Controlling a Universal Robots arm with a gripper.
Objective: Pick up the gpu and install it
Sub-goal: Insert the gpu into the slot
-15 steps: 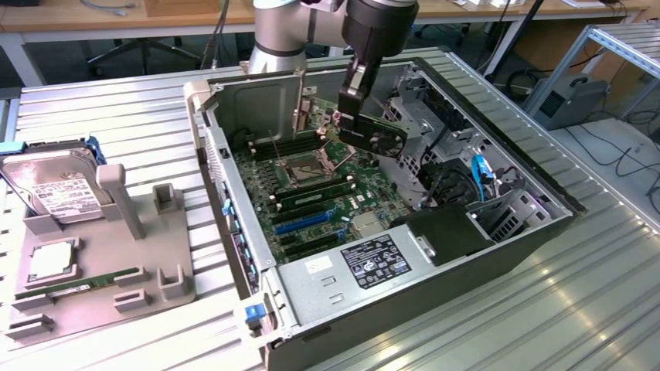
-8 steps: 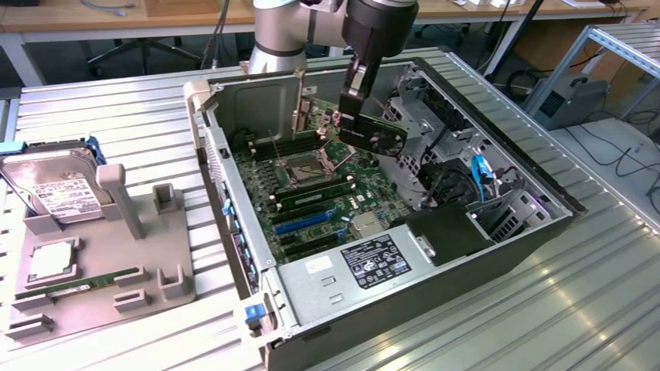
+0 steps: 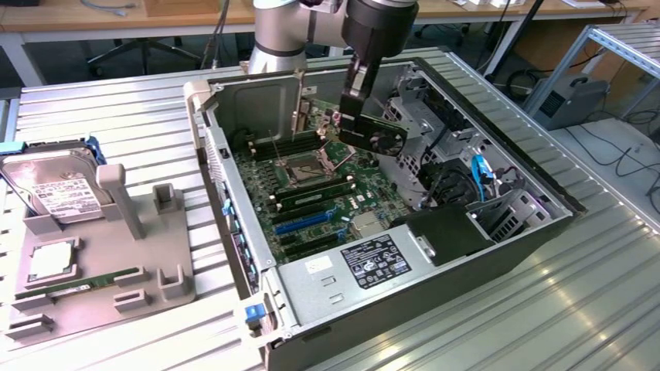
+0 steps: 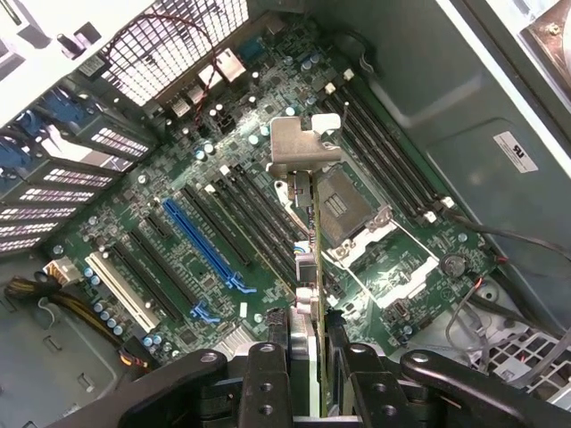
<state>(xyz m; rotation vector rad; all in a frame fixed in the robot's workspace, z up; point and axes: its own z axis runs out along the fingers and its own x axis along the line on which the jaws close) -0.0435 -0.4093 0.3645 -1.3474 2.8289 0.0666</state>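
My gripper [image 3: 354,104] hangs over the open computer case [image 3: 536,232], shut on the gpu [image 3: 375,136], a thin black card with a round fan on its face. The card is held tilted in the air above the green motherboard [image 3: 309,193], near the far end of the case. In the wrist view the gpu [image 4: 315,259] appears edge-on between the fingers [image 4: 268,374], with its silver bracket [image 4: 299,147] at the far end. It floats over the board between the dark slots and the processor socket [image 4: 343,201], touching no slot.
A blue expansion slot [image 4: 207,250] and a white one [image 4: 125,285] lie beside the card's line. On the exterior view's left a grey fixture [image 3: 103,270] holds a silver hard drive [image 3: 57,193], a processor [image 3: 52,263] and a green memory stick [image 3: 88,280]. The power supply [image 3: 361,267] fills the case's near end.
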